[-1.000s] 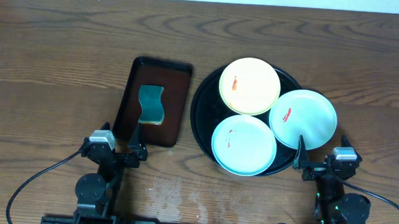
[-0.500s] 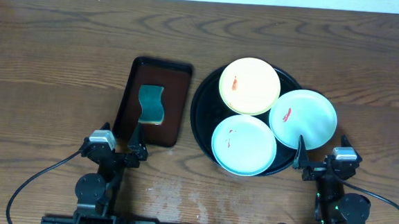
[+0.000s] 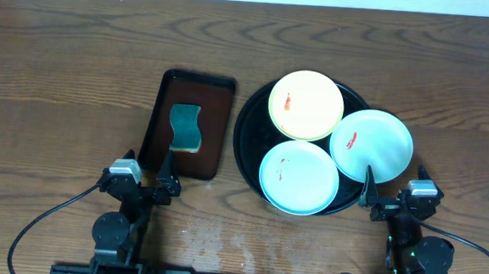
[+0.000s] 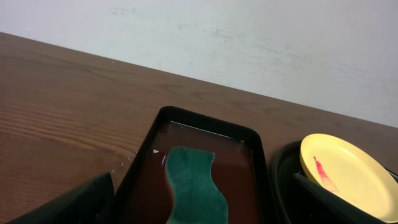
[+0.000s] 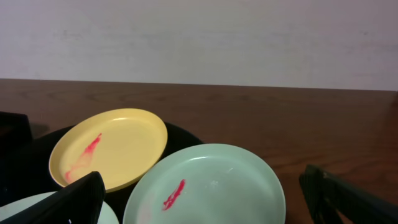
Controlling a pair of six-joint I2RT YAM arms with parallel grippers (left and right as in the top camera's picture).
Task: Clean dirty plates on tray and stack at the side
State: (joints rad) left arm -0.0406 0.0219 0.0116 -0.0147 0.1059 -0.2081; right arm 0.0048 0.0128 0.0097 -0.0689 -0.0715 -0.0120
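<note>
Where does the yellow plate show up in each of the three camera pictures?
Overhead: the yellow plate sits upper centre-right, at the back of the black tray.
Left wrist: at the lower right edge, partly cut off.
Right wrist: left of centre, low in the picture.
Shared landmark: the red smear on that plate, which shows in all three views.

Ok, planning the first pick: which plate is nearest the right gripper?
The mint plate on the tray's right edge, directly ahead of the right gripper; the other mint plate and yellow plate sit further left.
</note>
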